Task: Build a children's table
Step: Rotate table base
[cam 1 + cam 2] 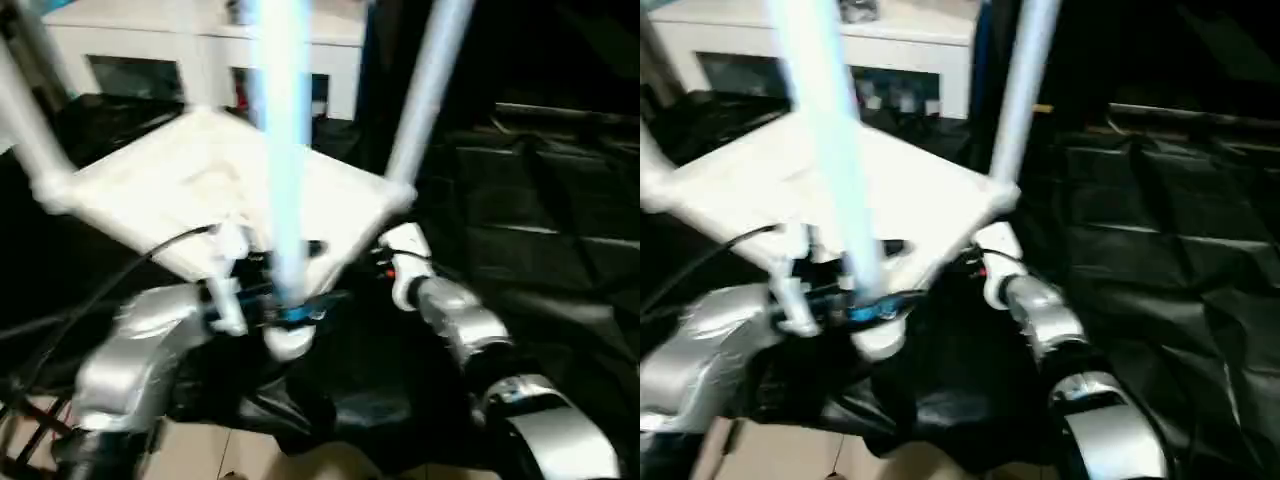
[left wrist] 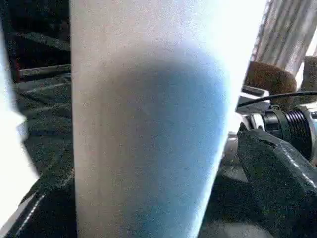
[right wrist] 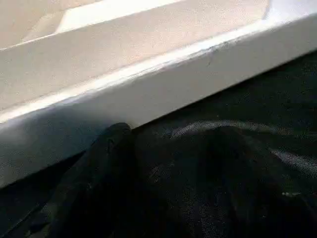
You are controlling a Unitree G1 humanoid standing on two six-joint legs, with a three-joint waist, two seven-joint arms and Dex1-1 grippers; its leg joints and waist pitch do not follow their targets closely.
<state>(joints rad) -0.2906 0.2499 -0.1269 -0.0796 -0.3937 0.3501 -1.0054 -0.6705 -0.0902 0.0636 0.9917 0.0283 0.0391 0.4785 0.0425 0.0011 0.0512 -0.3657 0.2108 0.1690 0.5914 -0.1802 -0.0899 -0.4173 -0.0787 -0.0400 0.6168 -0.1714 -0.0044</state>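
Gripping smooth white tubular leg, left gripper; right gripper by ribbed tabletop, fingers prob. unreadable

White cabinet along the far wall, glass doors dark and reflective, small items on top too blurred to name. Black sheeting covers the work area – creased, glossy, catching streaks of light, spreading from centre out to the right and far right. A darker ridge or bar lies across it at the far right. Near edge, pale beige floor shows under the sheeting's hem. Near left corner, a bit of black and red frame over the floor – cannot tell what it is. In the left wrist view, pale pleated curtain with a brown rounded object below it. Light is bright and cool from above.
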